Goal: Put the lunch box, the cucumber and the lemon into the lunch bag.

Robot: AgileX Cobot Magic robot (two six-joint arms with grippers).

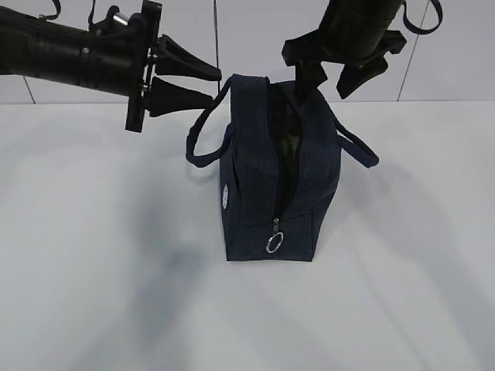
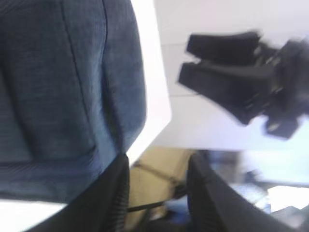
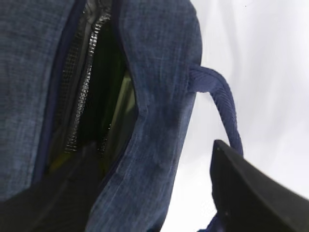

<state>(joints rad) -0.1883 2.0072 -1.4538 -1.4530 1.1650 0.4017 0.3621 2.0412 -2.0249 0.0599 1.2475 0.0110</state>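
Observation:
The navy lunch bag [image 1: 271, 185] stands upright mid-table with its top zipper open and the ring pull [image 1: 274, 242] hanging at the front. Something greenish [image 3: 123, 108] shows inside the opening; I cannot tell which item it is. The lunch box, cucumber and lemon are otherwise hidden. My left gripper [image 1: 216, 86] is open and empty, level with the bag's top, just left of the left handle [image 1: 203, 139]. It also shows in the left wrist view [image 2: 159, 162]. My right gripper [image 1: 325, 91] is open above the bag, one finger in the opening and one outside the right wall [image 3: 149, 159].
The bag's right handle [image 3: 223, 104] hangs beside my right outer finger [image 3: 251, 193]. The white table [image 1: 100, 255] runs to a white tiled wall [image 1: 255, 39] behind. My right gripper [image 2: 231, 72] shows in the left wrist view, past the bag's side [image 2: 63, 96].

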